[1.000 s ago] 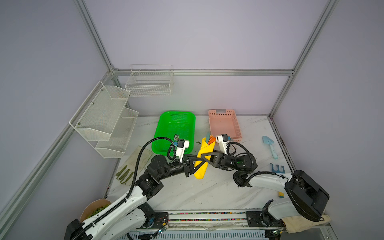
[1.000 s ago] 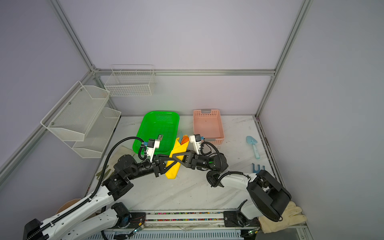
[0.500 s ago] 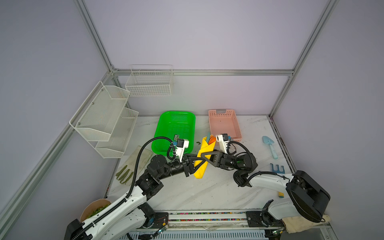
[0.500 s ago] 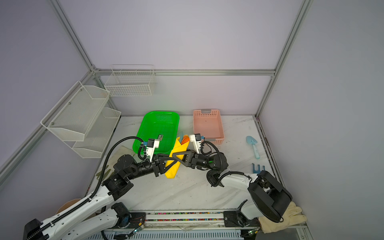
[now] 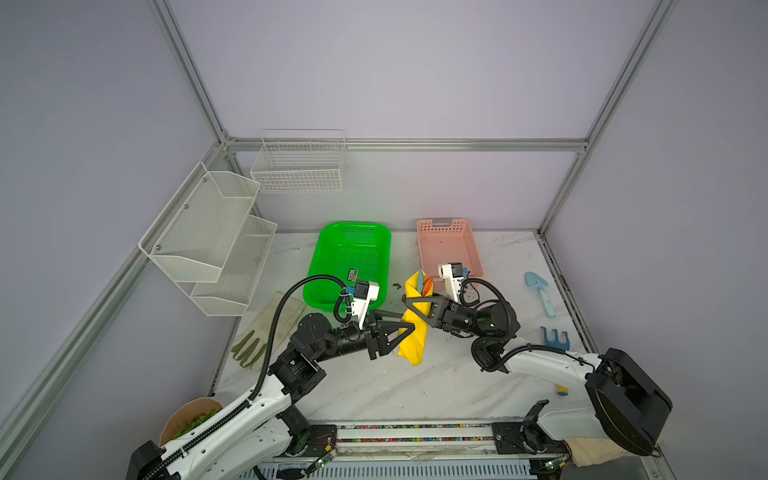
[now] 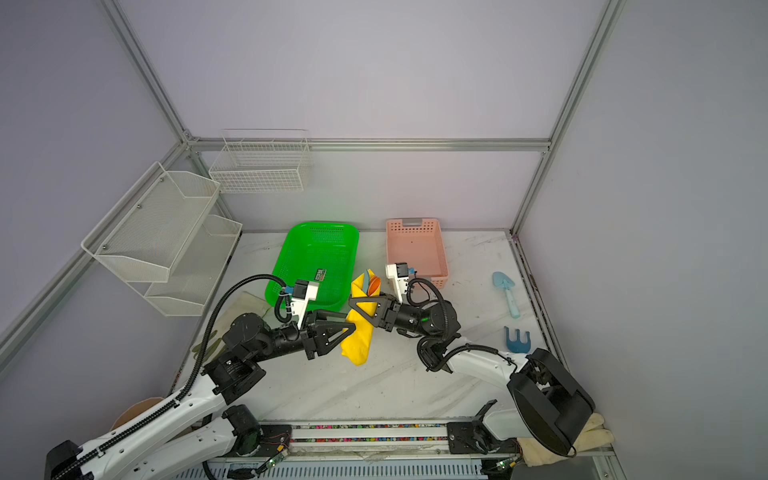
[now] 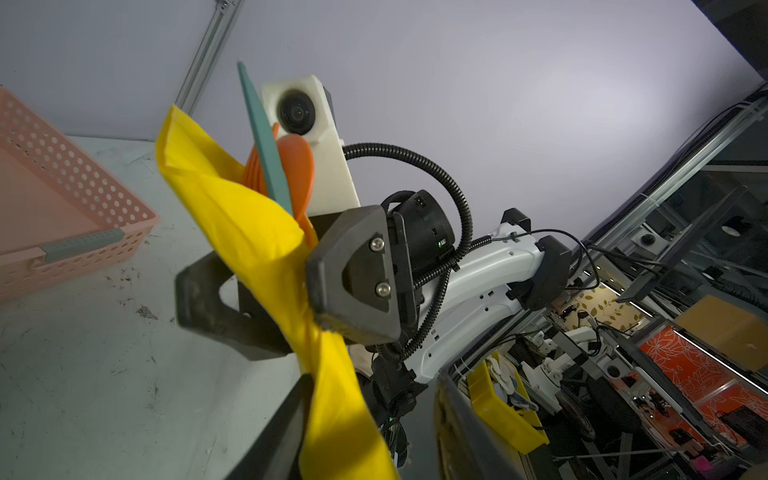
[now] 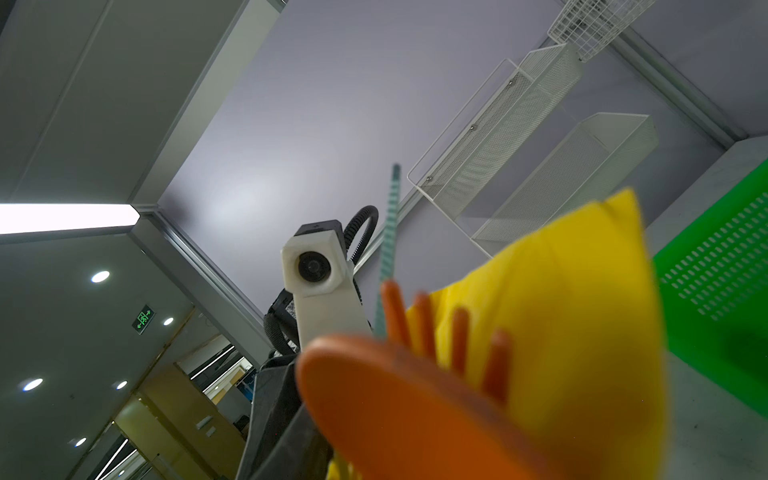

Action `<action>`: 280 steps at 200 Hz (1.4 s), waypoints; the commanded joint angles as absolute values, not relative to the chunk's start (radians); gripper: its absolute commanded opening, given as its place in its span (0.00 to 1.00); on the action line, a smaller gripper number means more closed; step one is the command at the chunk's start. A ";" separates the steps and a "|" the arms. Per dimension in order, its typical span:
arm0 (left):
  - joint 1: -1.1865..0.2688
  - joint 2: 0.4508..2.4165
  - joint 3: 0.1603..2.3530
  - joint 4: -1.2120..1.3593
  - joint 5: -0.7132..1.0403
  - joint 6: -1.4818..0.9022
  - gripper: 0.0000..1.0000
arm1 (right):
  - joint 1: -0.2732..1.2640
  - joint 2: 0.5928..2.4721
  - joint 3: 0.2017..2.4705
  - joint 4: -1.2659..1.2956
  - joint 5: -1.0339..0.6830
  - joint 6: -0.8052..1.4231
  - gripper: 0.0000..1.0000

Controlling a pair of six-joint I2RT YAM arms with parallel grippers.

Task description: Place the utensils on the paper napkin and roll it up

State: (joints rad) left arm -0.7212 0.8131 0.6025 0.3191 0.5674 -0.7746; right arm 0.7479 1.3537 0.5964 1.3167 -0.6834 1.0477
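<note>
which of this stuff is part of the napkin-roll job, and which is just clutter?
Job:
paper napkin
orange spoon
orange fork
teal piece

Clutter:
green basket
pink basket
blue shovel
blue rake
gloves
wire shelves

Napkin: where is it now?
In both top views the napkin is mid-table beside the green basket, clamped by the right gripper with the left gripper at its nearer half.

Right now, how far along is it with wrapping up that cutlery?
Done: the utensils already sit inside the paper napkin, heads poking out one end. In hand: the right pincer clamps the bundle near that end; the left pincer is at its lower part, grip unclear. Left: the wrap looks loose and crumpled, so tightening into a neat roll remains.
</note>
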 commanded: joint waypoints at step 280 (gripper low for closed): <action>-0.690 0.804 0.622 0.269 0.534 -0.792 0.59 | 0.748 1.255 0.604 1.155 -0.512 0.965 0.00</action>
